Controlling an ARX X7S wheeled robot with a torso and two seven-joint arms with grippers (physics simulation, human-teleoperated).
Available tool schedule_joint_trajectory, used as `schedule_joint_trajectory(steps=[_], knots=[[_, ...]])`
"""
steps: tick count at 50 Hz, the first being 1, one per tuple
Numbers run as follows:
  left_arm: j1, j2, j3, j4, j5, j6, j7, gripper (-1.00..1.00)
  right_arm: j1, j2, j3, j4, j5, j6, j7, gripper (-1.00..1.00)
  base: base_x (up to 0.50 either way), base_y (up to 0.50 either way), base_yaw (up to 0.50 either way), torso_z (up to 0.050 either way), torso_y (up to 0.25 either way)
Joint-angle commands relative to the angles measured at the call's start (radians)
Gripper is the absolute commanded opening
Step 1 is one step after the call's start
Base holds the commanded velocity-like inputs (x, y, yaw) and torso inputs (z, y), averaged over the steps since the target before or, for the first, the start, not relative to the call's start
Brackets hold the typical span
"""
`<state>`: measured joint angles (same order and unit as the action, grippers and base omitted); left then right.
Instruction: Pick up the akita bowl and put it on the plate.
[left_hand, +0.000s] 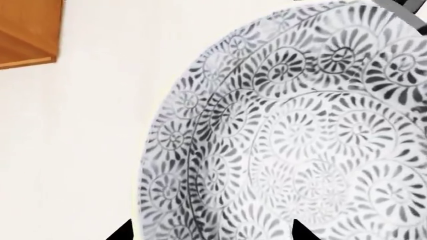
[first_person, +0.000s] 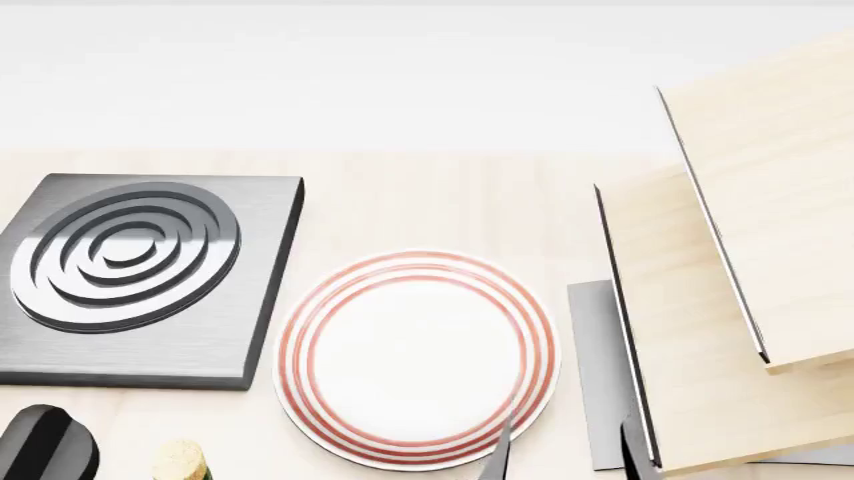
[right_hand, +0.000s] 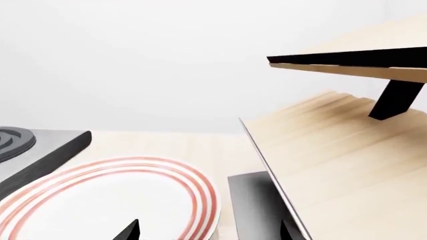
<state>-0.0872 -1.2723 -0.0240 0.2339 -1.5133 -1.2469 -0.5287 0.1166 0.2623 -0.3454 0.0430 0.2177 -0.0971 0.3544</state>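
Pale table (first_person: 441, 200); plate (first_person: 416, 360) apparently bare.

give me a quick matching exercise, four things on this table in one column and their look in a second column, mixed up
Things:
1. bowl
2. plate
3. stove burner
4. shelf

Looks:
a. light wood boards
b. white with thin red rings near the rim
c. dark grey square with raised rings
d. white with a dense grey-black flower pattern

Pairs: 1-d, 2-b, 3-c, 4-a
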Motion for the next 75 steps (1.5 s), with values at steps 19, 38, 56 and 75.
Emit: schedule_joint_trajectory(steps=[19,38,56,75], knots=[[-0.137,0.081,0.178,-0.074,0.144,-0.037,0.072,-1.0,0.006,0.0,-0.011,0.029,0.006,-0.014,0.004,1.0,0.0,0.0,0.0,0.0,0.0],[-0.046,-0.001,0.043,0.046,0.059,0.019,-0.027,-1.0,0.013,0.001,-0.017,0.041,0.012,-0.016,0.007,1.0,0.0,0.0,0.0,-0.001,0.0],[0.066,-0.073,-0.133,0.116,-0.036,0.035,-0.088,-1.0,0.014,0.004,-0.022,0.041,0.02,-0.02,0.009,1.0,0.0,0.0,0.0,0.0,0.0],[0.133,-0.095,-0.357,0.142,-0.085,-0.019,-0.129,-1.0,0.015,0.006,-0.028,0.051,0.024,-0.03,0.01,1.0,0.0,0.0,0.0,0.0,0.0]])
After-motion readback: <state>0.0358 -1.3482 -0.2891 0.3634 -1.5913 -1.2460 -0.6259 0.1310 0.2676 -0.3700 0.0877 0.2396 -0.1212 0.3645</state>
